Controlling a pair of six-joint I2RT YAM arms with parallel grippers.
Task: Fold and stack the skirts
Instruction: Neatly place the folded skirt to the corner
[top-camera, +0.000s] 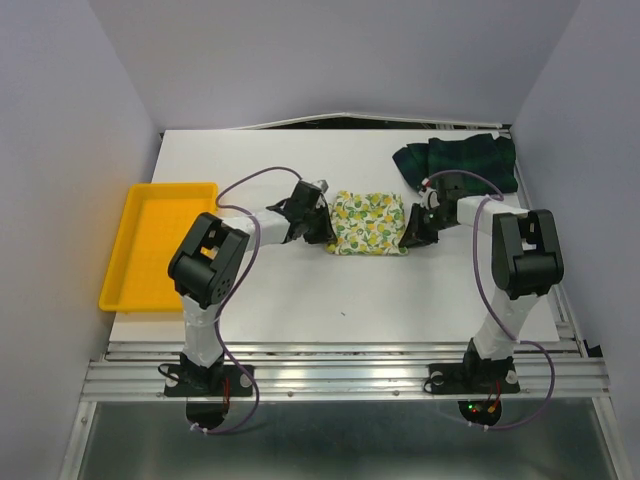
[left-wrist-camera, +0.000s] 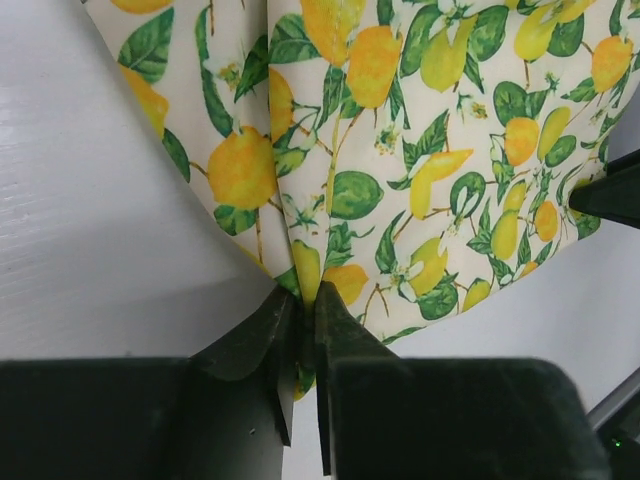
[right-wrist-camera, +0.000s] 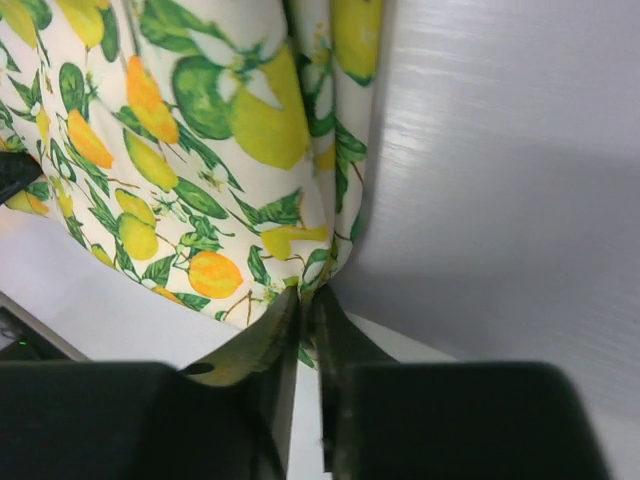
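Lemon skirt (top-camera: 368, 222) lies as a compact rectangle-ish bundle around the middle of the white table (top-camera: 330, 290), right between the two claws. Left claw (top-camera: 320, 224) is at its left edge, fingers pinched almost together on a bit of the printed cloth; the wrist view shows the fabric bunching down into that narrow gap. Right claw (top-camera: 413, 232) is the same deal on the right edge, clamped tight on a fold of the lemon print. Off to the left, the yellow tray (top-camera: 165, 240) overhangs the table's edge, well apart from the skirt. Further back, in the far right corner, the plaid skirt (top-camera: 468, 160) lies in a crumpled heap, near the lemon one but not touching it
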